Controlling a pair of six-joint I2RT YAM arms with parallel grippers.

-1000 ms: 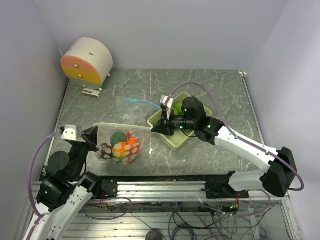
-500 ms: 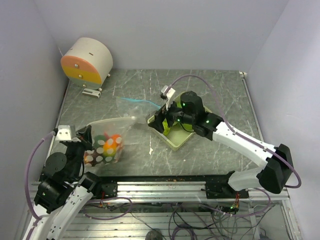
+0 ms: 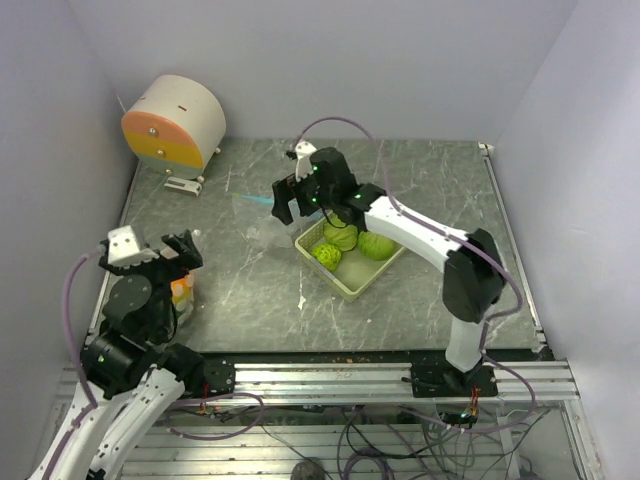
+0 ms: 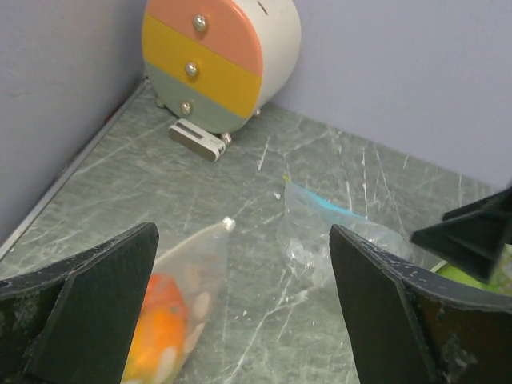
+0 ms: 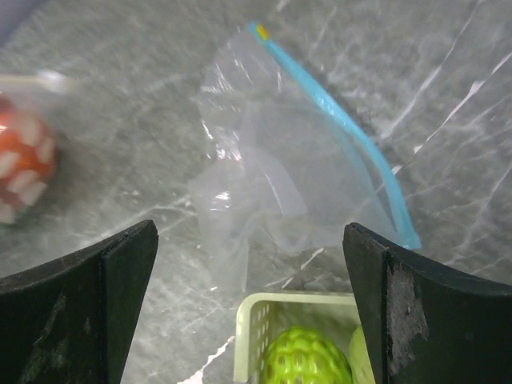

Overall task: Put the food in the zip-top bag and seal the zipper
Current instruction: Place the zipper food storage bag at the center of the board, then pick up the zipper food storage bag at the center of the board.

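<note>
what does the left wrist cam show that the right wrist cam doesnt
Only left wrist: the round drawer toy. Only right wrist: the basket rim with bumpy green food inside; left wrist catches just a green sliver there. Both: the empty zip-top bag with its blue zipper, and orange food in a second clear bag.

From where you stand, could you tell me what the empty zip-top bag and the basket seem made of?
Empty zip-top bag: thin clear plastic film, glossy; it crinkles and the table shows through. Basket: looks like rigid moulded plastic, pale yellow-green, its wall a grid of holes.
</note>
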